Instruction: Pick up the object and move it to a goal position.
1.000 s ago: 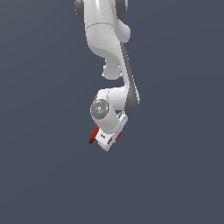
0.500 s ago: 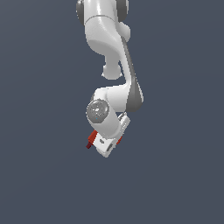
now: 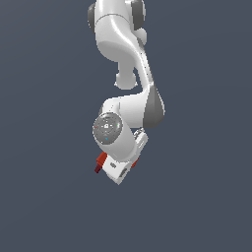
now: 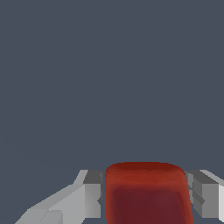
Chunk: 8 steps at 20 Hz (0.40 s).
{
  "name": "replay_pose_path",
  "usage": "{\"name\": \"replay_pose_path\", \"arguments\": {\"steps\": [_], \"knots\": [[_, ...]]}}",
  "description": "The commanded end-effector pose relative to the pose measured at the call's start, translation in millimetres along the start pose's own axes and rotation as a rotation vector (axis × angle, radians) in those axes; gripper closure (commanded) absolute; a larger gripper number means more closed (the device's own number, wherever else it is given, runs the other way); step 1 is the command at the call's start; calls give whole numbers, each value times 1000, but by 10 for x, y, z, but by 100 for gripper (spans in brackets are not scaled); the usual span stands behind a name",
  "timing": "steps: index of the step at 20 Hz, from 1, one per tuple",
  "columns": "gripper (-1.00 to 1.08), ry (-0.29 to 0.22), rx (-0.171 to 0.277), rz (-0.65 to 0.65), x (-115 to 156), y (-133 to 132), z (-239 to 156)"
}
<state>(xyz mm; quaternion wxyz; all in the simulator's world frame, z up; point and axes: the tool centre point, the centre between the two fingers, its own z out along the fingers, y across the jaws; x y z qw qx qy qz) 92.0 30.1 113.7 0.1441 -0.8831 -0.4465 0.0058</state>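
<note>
frankly, the main risk from here is a slip. the gripper is pinching the object, a red drill-like toy, with one finger pressed against each flank, so the claw is neither spread wide nor fully pressed together. in the exterior view the object pokes out of the gripper toward that view's left, and only a small red part of it shows beside the white hand. most of the toy is hidden, so i cannot tell how deep it sits between the fingers. if the hold is shallow or off the toy's balance point, i judge that a quick swing of the arm could twist the toy in the jaws or let it drop.

a second worry: no goal marker appears in either view, so i cannot tell how far the carry has to go or which way. no counter, table or floor edge shows either, only a flat grey backdrop, so the object cannot be placed against any surface. it seems to hang clear in the gripper.

counted: one arm, one gripper with two fingers, one red object.
</note>
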Motion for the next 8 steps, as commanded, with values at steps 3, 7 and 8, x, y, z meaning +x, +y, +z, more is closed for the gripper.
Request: {"name": "replay_pose_path", "arguments": {"steps": [3, 7, 8], "knots": [[108, 2, -3, -1, 56, 40, -91], [108, 2, -3, -1, 71, 53, -107], [108, 2, -3, -1, 72, 53, -108]]}}
